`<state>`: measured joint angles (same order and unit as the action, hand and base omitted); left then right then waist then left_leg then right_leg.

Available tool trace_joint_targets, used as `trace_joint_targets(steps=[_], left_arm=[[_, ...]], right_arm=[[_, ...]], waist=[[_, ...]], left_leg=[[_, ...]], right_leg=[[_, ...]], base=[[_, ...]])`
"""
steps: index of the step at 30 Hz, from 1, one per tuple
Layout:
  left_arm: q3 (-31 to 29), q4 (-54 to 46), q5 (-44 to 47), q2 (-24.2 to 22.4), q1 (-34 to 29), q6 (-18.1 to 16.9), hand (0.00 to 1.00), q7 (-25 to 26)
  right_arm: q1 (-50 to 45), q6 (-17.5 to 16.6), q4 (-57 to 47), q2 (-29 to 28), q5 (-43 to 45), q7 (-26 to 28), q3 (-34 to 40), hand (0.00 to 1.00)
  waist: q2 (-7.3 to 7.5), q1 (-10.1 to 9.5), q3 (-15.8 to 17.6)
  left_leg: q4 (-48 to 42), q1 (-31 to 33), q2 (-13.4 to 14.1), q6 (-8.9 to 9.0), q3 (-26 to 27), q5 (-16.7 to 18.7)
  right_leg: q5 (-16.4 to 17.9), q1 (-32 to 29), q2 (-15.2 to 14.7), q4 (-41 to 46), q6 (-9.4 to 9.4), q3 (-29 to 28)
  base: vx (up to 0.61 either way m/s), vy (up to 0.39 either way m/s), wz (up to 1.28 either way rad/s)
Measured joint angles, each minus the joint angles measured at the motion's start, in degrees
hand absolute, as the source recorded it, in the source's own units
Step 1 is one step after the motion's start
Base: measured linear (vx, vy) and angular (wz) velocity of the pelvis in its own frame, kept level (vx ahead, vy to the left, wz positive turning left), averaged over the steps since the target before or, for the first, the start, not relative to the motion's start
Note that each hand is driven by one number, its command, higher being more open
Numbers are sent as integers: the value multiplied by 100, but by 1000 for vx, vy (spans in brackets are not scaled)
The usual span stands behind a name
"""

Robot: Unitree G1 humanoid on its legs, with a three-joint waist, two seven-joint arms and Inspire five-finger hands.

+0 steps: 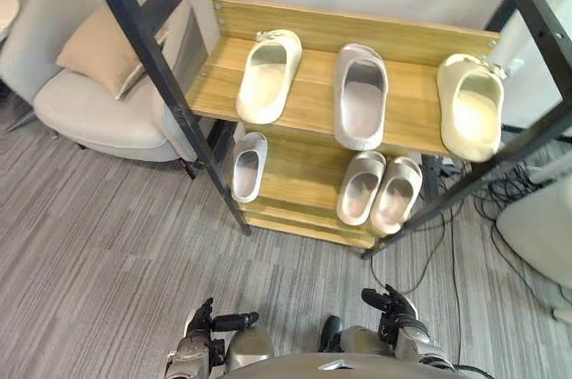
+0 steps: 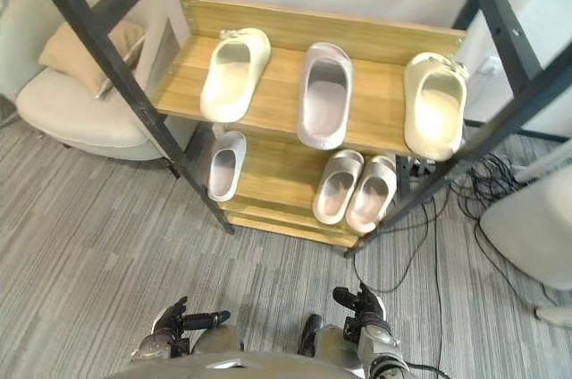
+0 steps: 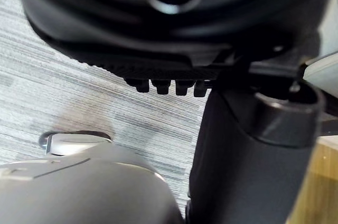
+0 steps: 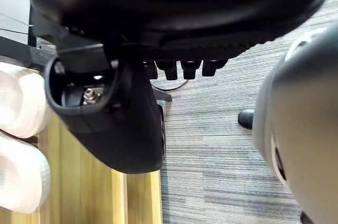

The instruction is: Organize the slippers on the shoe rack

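A wooden shoe rack [image 1: 313, 26] in a black frame stands ahead of me. Its top shelf holds a cream slipper [image 1: 268, 75] on the left, a grey slipper [image 1: 360, 93] in the middle and another cream slipper [image 1: 471, 104] on the right. On the lower shelf lie a small grey slipper [image 1: 248, 165] at the left and a pair of grey slippers [image 1: 361, 186] at the right. My left hand [image 1: 201, 339] and right hand [image 1: 393, 316] hang low near my body, well short of the rack. Both are open and hold nothing.
A pale armchair [image 1: 98, 102] with a beige cushion [image 1: 103, 53] stands left of the rack. Cables [image 1: 500, 191] trail on the grey floor at the right, beside a white object [image 1: 541, 227]. Black frame bars [image 1: 170, 84] slant across the rack's front corners.
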<state>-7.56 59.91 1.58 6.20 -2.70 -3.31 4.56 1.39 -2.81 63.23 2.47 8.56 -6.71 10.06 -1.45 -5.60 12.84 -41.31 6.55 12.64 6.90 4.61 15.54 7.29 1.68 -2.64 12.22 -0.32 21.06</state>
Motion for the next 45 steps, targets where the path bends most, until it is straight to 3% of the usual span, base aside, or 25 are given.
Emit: trace_joint_targets(steps=[3,5,6,7,8,9,12,15,24,29,30,32,33,36,41,45], left_arm=[[8,-8,-2,-26,20,-17,100,2],[-1,-18,-1,21,90,-25,100,4],[-29,10,16,106,167,-20,100,-4],[-13,-12,14,97,169,-42,100,-24],[91,-74,12,44,111,-73,100,-2],[220,-15,21,74,104,-87,100,19],[231,1,-5,145,89,-95,100,0],[291,82,-71,180,64,-88,100,-9],[583,222,-216,290,-1,-38,100,-66],[647,229,-233,302,-37,-42,100,-79],[661,228,-263,314,-35,-46,100,-79],[662,227,-293,317,-34,-54,100,-78],[677,226,-350,317,-31,-82,100,-76],[730,214,-463,322,-5,-144,100,-53],[788,219,-555,342,33,-162,100,62],[852,221,-636,363,34,-169,100,137]], right_arm=[[27,1,-48,-11,1,-10,12,100],[9,4,-190,-108,2,-2,5,100],[84,12,-216,-158,2,-8,8,100],[128,16,-157,-155,4,-12,-10,100],[143,12,-71,-51,3,-13,-40,100],[223,8,37,-42,-3,6,-189,100],[160,4,-34,-229,-44,51,-233,100],[122,13,6,-242,-191,110,-251,100],[54,13,66,-128,-483,176,-910,100],[178,15,38,-55,-520,300,-2017,100],[287,32,-157,18,-520,322,-2738,100],[366,46,-530,127,-514,419,-3490,100],[518,37,-1099,215,-506,687,-4313,100],[774,0,-1889,208,-377,1052,-5017,100],[1025,-47,-3664,302,131,1554,-5651,100],[1059,-106,-5406,811,694,1705,-5703,100]], waist=[[-36,-7,10],[47,-8,67],[106,-44,214],[182,-48,231],[65,-9,174],[98,-77,250],[211,-59,173],[259,-35,46],[339,-28,-178],[323,-47,-199],[336,-53,-205],[346,-68,-206],[354,-123,-212],[378,-234,-226],[437,-357,-258],[451,-350,-267]], left_leg=[[347,0,-22,-29,128,-85],[282,35,-132,-27,187,-88],[-80,293,-323,10,2,210],[566,260,-603,-39,-287,426],[1893,111,-753,-384,-609,-343],[1766,23,-783,-498,-438,-356],[1955,-115,-939,-513,-264,-362],[2303,-327,-1111,-648,-202,-472],[3187,-669,-1263,-637,-424,-958],[3273,-748,-1260,-624,-555,-1014],[3371,-756,-1260,-632,-571,-1085],[3430,-755,-1256,-621,-584,-1132],[3438,-755,-1245,-612,-590,-1150],[3490,-752,-1223,-608,-590,-1192],[3575,-752,-1212,-604,-567,-1258],[3573,-758,-1188,-605,-453,-1257]], right_leg=[[-17,37,-19,-11,56,-52],[-87,78,-59,-220,156,-51],[-174,280,-179,-416,209,-37],[-221,285,-299,-442,253,-38],[-263,275,-256,-501,276,-101],[-268,311,-288,-531,433,-297],[-322,334,-440,-606,484,-509],[-409,399,-548,-768,571,-572],[-460,550,-585,-1027,561,-327],[-505,732,-524,-1198,489,-209],[-527,711,-515,-1224,460,-207],[-551,701,-505,-1254,443,-203],[-576,709,-486,-1296,422,-201],[-624,702,-455,-1349,390,-210],[-666,647,-449,-1353,375,-248],[-687,560,-458,-1297,366,-382]], base=[[72,111,-4],[17,123,11],[-14,143,15],[-22,182,12],[-9,152,-20],[31,194,-36],[47,142,-28],[12,78,-10],[15,-46,14],[5,-39,10],[0,0,0],[-19,-7,1],[-47,-15,2],[-42,-7,-1],[-17,4,-2],[-33,34,-17]])
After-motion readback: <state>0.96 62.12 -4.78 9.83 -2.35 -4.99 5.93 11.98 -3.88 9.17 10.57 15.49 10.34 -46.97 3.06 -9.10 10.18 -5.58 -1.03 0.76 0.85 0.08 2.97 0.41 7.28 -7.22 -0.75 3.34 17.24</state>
